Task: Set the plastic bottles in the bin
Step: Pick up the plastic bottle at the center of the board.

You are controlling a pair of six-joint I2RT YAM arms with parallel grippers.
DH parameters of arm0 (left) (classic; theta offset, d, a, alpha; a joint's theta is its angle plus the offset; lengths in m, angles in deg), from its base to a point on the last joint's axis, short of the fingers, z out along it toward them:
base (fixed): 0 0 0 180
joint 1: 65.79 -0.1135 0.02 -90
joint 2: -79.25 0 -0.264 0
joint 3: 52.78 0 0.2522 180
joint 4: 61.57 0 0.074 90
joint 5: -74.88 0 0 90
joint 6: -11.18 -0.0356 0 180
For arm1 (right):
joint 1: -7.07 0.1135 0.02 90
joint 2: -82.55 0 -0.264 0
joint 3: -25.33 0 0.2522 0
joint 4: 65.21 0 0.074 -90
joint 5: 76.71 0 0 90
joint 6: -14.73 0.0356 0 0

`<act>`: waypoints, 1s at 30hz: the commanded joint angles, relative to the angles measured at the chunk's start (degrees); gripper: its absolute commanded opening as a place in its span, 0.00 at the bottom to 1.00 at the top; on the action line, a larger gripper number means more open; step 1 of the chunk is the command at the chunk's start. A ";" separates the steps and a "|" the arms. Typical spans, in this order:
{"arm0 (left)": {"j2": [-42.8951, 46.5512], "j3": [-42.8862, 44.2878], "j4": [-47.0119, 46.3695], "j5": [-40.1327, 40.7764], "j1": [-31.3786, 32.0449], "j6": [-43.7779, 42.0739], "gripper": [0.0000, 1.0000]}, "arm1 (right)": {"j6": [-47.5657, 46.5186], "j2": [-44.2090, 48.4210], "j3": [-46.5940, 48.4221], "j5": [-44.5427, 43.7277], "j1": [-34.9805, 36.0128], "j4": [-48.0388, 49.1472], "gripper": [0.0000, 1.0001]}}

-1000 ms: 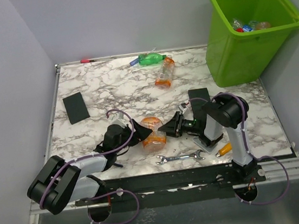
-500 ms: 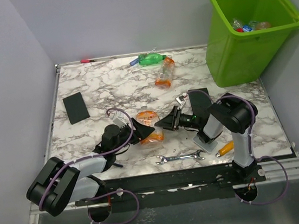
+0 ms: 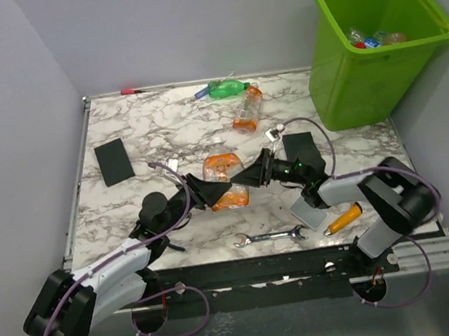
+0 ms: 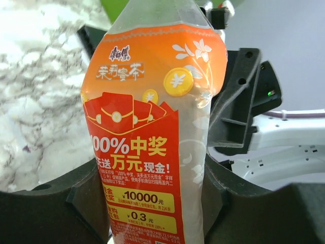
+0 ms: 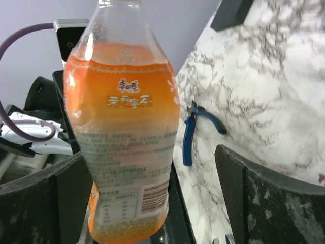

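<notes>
change: orange bottle [image 3: 224, 180] now sits further toward 12 o'clock than a second ago, when it lay nearer the front edge, close to the wrench [image 3: 270, 235]. Both arms reach flatter toward the middle of the tabletop [image 3: 163, 134].
right gripper [image 3: 248, 177]: jaws have gone wide and grip nothing. In the right wrist view the bottle is next to one finger, the other finger [image 5: 254, 198] well apart from it.
left gripper [image 3: 209, 193]: has closed in on the orange bottle, fingers [image 4: 86, 201] hugging both sides of the lower label.
bottle axis: runs 12–6 in the top view, neck to 12, base to 6. Label reads upright in both wrist views.
bottle place: mid-tabletop, between the two grippers; left gripper at its 8, right gripper at its 3. Clear of the tabletop or not: clear.
bin [image 3: 354, 86]: off the 2 o'clock corner, well apart from the orange bottle, binned bottles [image 3: 372, 37] inside.
others: green bottle [image 3: 227, 88] and second orange bottle [image 3: 248, 109] just beside each other at the 12 o'clock edge.
</notes>
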 commanded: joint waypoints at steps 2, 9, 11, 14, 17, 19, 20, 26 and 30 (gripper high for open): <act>9.53 8.45 12.04 1.89 -0.17 -12.46 0.34 | -25.01 20.70 9.27 -6.25 0.37 -46.38 1.00; 9.77 21.13 26.06 3.24 -0.44 -32.85 0.32 | -40.80 33.02 27.12 -19.12 0.37 -77.48 1.00; 8.53 23.83 26.70 2.58 -0.44 -37.95 0.32 | -41.84 33.44 31.83 -21.09 0.37 -80.64 0.99; 7.19 25.99 26.96 0.19 -0.43 -47.55 0.32 | -40.52 33.64 37.93 -22.77 0.37 -81.32 0.99; 7.34 23.72 25.73 -0.98 0.03 -58.94 0.34 | -39.74 31.56 44.25 -21.55 0.37 -83.00 0.99; 8.98 18.95 21.09 0.76 0.62 -64.94 0.33 | -41.40 28.38 49.35 -20.94 0.37 -86.56 0.97; 10.11 16.57 18.57 1.87 0.76 -66.00 0.31 | -41.91 27.39 51.10 -21.18 0.37 -87.39 0.97; 14.55 9.33 9.14 4.60 0.99 -64.89 0.26 | -42.71 23.80 56.07 -18.61 1.44 -87.63 0.94; 16.82 7.30 6.24 7.03 1.69 -65.30 0.25 | -42.82 18.19 62.12 -23.26 6.35 -93.34 0.90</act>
